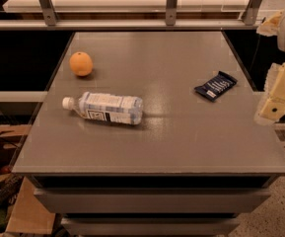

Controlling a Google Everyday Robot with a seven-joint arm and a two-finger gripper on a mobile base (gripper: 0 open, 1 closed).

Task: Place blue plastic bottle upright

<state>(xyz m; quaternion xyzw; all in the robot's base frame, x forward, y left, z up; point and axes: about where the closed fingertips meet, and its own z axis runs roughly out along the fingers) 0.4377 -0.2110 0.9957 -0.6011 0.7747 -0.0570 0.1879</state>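
The blue plastic bottle (105,108) lies on its side on the left half of the grey table (181,142), its white cap pointing left. It is clear, pale-bluish plastic with a white-blue label. My gripper (275,105) hangs at the right edge of the view, beyond the table's right side and far from the bottle. It touches nothing.
An orange (81,63) sits at the table's back left, behind the bottle. A flat dark-blue snack wrapper (215,86) lies at the right. A metal rail with posts (170,9) runs behind the table. Cardboard (28,211) lies on the floor at lower left.
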